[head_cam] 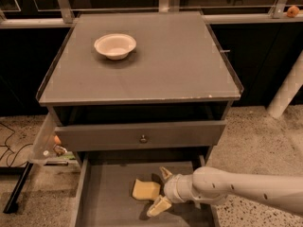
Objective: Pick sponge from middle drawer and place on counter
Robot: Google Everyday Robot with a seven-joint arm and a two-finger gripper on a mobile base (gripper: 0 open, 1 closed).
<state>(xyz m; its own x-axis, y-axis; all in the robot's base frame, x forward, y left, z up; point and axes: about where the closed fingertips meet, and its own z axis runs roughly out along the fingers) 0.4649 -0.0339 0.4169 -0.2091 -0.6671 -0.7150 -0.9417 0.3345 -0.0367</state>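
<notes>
While arm (246, 188) lies level over middle drawer (104, 197), tool (162, 189) spread beside sponge (144, 190).

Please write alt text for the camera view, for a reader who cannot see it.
The robot's open gripper reaches from the right into the pulled-out middle drawer, its fingers spread at the right edge of the pale yellow sponge on the drawer floor. Above, a white bowl stands on the grey counter.
</notes>
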